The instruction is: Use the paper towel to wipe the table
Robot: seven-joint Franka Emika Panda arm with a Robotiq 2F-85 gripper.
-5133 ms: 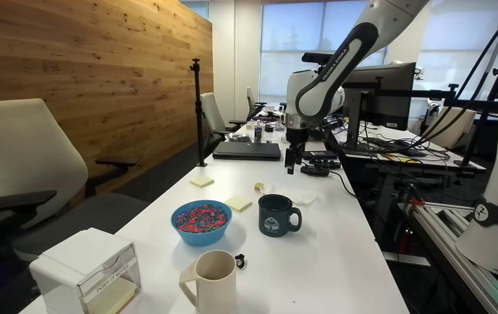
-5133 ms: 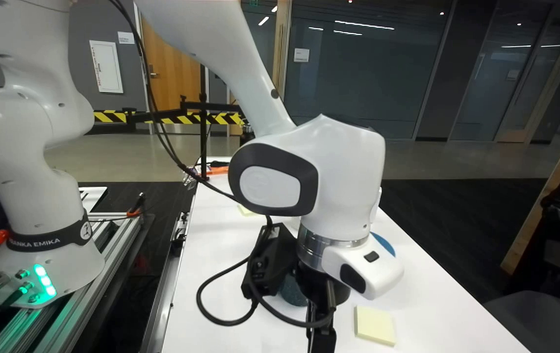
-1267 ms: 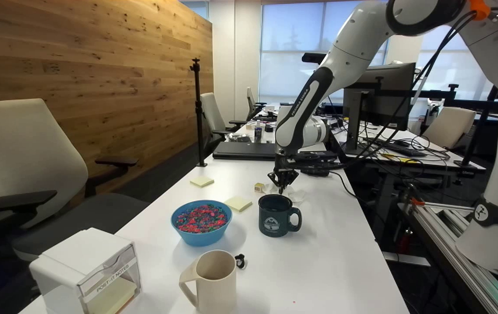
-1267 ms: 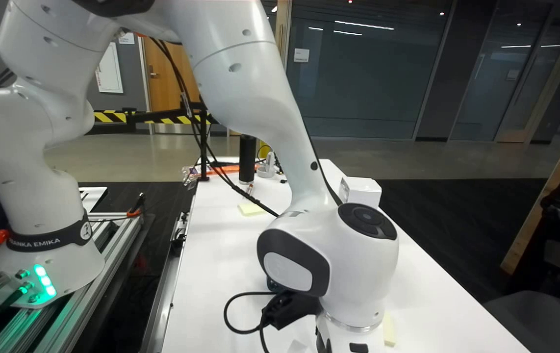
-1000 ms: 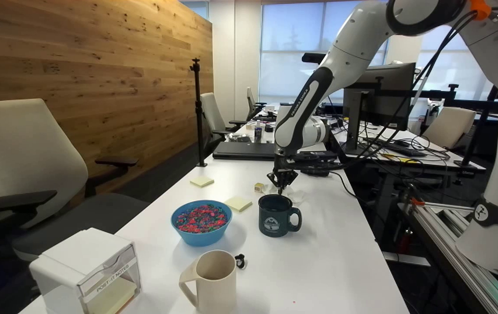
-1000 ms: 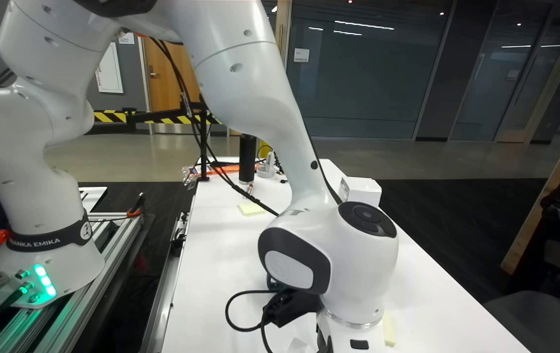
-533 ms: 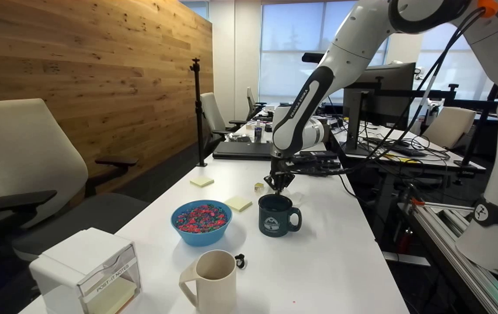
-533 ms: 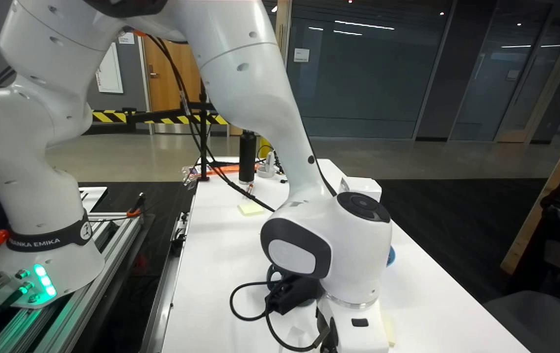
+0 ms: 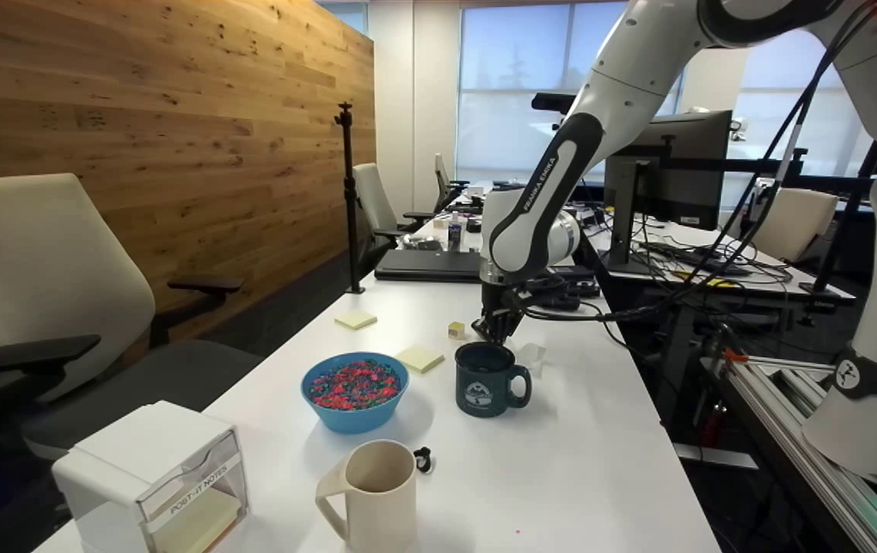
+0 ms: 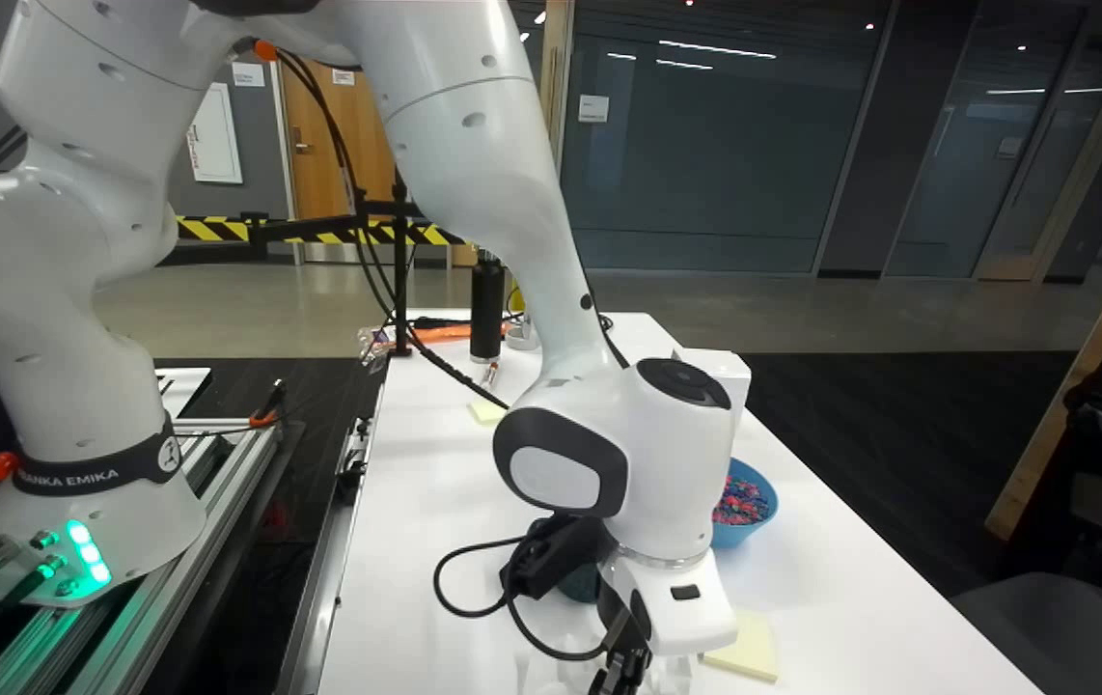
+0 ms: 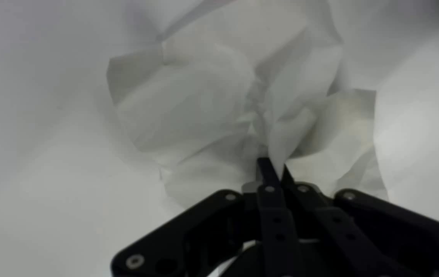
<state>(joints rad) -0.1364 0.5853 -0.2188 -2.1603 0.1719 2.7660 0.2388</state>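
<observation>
Crumpled whitish paper towel (image 11: 204, 100) fills the middle of the wrist view, a fold of it pinched between the fingertips of my gripper (image 11: 275, 169). The rest of the sheet spreads around the fingers, on or just over the white table (image 9: 561, 476). In an exterior view the gripper (image 9: 496, 332) points down right behind the dark mug (image 9: 481, 395), whose rim hides the fingertips. Part of the paper towel (image 9: 532, 358) shows to the right of that mug. Seen from the opposite end, the gripper (image 10: 620, 668) is low over the table (image 10: 416, 541).
A blue bowl (image 9: 354, 415) of coloured bits and yellow note pads (image 9: 419, 358) lie left of the dark mug. A small cube (image 9: 456, 330) is close to the gripper. Nearer the camera stand a beige mug (image 9: 381, 499) and a white box (image 9: 154, 468). A laptop (image 9: 427, 266) lies behind.
About five seconds ago my gripper hung above the table, apart from the paper towel; now it holds the sheet. Over the last second gripper and towel shifted slightly, away from the cube.
</observation>
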